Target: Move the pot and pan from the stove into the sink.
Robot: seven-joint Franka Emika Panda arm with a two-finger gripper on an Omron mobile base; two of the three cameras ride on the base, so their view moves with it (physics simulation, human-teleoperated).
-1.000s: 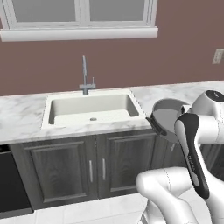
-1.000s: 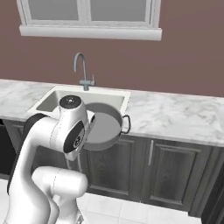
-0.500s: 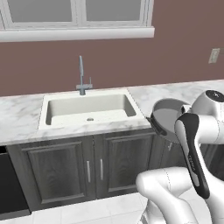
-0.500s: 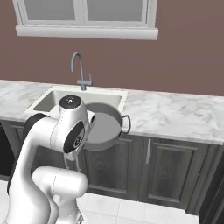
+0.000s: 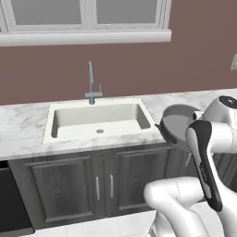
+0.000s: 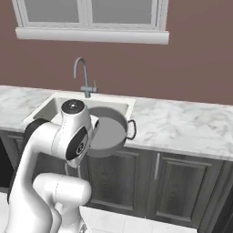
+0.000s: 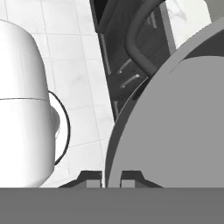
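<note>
Step in hand: carrying the pot (image 6: 107, 132) to the sink (image 5: 99, 121); this looks like the transport leg, with the release not yet done.
Pot position: held up off the surface (image 6: 182, 125), tilted, at the front edge beside the sink's right end. In the right base view its rim overlaps the basin's near right corner, and one loop handle (image 6: 132, 129) sticks out to the right.
Jaws: the gripper (image 7: 111, 178) has its two tips set close together astride the pot's thin rim, one on each side of the wall, so it appears clamped on the rim.
Sink: the pale basin looks bare inside, drain visible, and the faucet (image 5: 91, 85) stands at the back.
Pan and stove: neither can be made out from here.
Next move calls for: shifting the pot further left and back until it hangs over the middle of the basin, levelling it, lowering it clear of the faucet and the basin walls, then parting the jaws.
Risk, as a judgement: a one-sided rim grip on a wide pot could let it swing or slip.
</note>
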